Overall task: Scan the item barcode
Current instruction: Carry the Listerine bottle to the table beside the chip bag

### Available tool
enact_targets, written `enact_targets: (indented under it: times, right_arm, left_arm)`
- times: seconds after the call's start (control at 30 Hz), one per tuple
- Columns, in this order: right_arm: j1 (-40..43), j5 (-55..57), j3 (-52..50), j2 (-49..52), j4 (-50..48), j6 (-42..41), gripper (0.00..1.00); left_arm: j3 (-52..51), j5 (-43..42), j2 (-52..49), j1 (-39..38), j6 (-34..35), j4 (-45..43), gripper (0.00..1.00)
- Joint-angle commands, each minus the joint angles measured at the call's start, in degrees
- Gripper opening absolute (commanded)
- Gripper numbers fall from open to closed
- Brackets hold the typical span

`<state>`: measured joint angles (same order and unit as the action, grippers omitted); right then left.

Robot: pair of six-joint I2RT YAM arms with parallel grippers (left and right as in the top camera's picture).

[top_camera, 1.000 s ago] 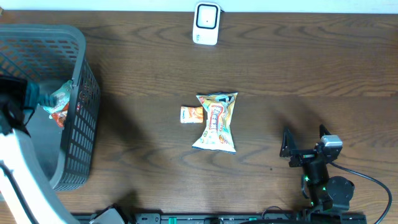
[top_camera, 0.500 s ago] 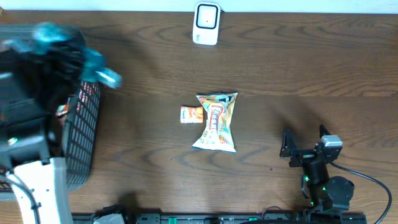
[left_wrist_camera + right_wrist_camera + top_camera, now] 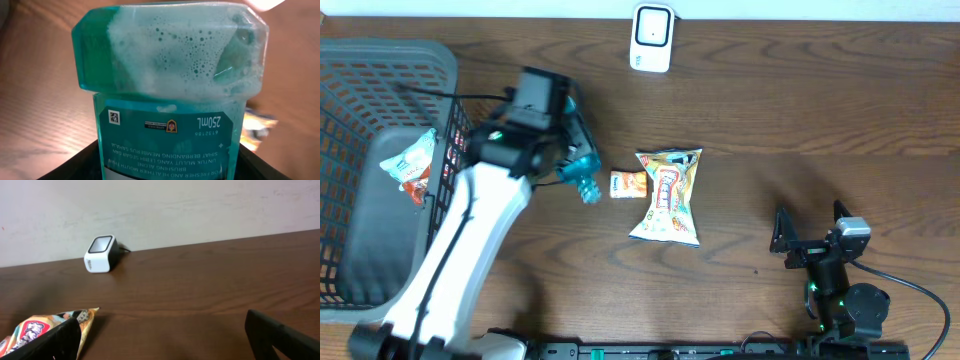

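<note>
My left gripper [image 3: 565,152] is shut on a teal mouthwash bottle [image 3: 580,178], just left of a small orange packet [image 3: 628,184]. In the left wrist view the bottle [image 3: 170,75] fills the frame, foamy liquid at its far end and its printed label towards the camera, with the black fingers [image 3: 87,160] on either side. The white barcode scanner [image 3: 651,38] stands at the table's far edge, also seen as the scanner [image 3: 101,254] in the right wrist view. My right gripper [image 3: 810,226] rests open near the front right, nothing between its fingers [image 3: 285,337].
A grey mesh basket [image 3: 455,150] stands at the left with a snack packet [image 3: 410,168] inside. A colourful snack bag [image 3: 668,195] lies mid-table beside the orange packet; its corner shows as the bag [image 3: 50,322] in the right wrist view.
My left arm has swung out of the basket and to the right, carrying the teal bottle over the table beside the orange packet. The right arm has not moved.
</note>
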<state>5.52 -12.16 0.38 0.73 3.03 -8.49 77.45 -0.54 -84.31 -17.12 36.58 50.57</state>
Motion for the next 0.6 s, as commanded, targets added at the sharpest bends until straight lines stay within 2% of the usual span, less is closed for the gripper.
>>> enact_targets:
  times: [0.0, 0.33, 0.57]
  right_arm:
    - [-0.3, 0.0, 0.0, -0.1, 0.2, 0.7, 0.99]
    - [-0.3, 0.0, 0.0, -0.1, 0.2, 0.7, 0.99]
    - [-0.3, 0.0, 0.0, -0.1, 0.2, 0.7, 0.99]
  left_arm:
    - [0.0, 6.2, -4.5, -1.1, -3.5, 0.3, 0.40]
    - [-3.0, 6.2, -16.0, -1.1, -3.6, 1.3, 0.40]
    - [-9.0, 5.8, -19.3, -1.3, -3.5, -2.8, 0.40]
